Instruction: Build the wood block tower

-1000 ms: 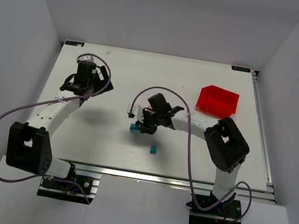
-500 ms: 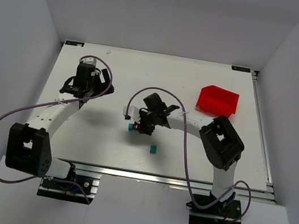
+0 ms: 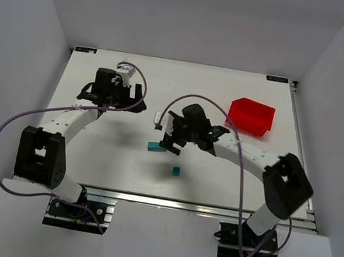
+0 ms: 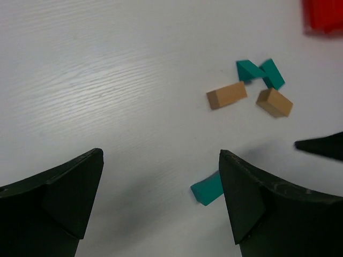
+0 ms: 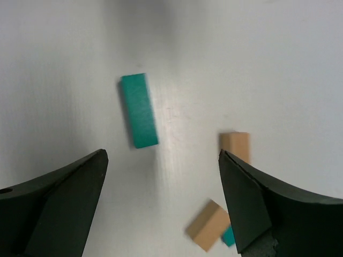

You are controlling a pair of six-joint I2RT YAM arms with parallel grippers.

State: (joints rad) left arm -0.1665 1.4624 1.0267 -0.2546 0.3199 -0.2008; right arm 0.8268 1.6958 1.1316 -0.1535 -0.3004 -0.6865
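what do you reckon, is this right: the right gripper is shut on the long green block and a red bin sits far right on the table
No. The right gripper is open, not shut on the long green block: the right wrist view shows its fingers wide apart and the block lying flat on the table. The red bin does sit far right.

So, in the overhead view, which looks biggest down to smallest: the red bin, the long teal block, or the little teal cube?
Largest: red bin
Then: long teal block
Smallest: little teal cube
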